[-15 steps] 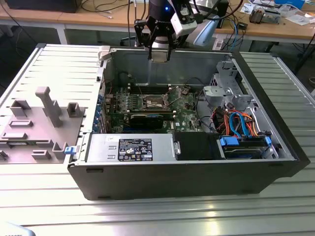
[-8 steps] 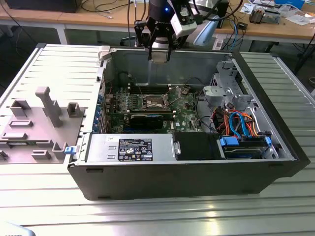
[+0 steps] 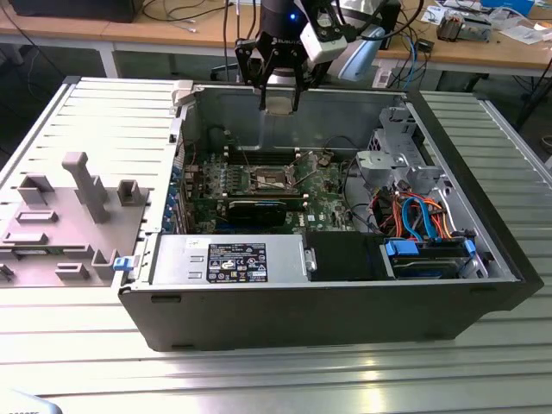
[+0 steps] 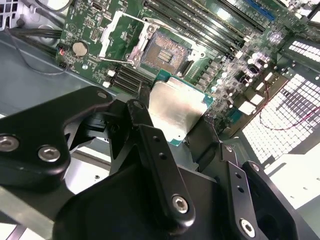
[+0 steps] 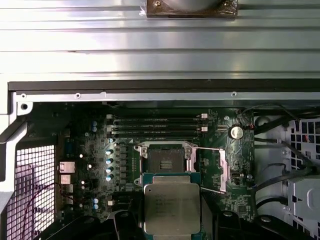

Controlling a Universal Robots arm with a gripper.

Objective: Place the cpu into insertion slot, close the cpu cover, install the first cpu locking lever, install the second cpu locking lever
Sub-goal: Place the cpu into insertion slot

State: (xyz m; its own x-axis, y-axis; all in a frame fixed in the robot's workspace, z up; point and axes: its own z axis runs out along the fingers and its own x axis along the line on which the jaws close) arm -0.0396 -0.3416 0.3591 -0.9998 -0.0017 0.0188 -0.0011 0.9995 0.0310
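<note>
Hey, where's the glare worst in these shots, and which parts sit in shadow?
Exterior view: bright streaks on the ribbed silver metal table; the open dark-grey computer case is dim inside. Second wrist view: the small square silvery-grey cpu chip mirrors light, and the perforated metal grille is washed out white. First wrist view: the same table glares strongly.

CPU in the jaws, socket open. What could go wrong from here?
1. The cpu is gripped only by its edges above the motherboard; a slip could drop it onto the exposed insertion slot contacts.
2. The open cpu cover stands beside the slot; the jaws might clip it.
</note>
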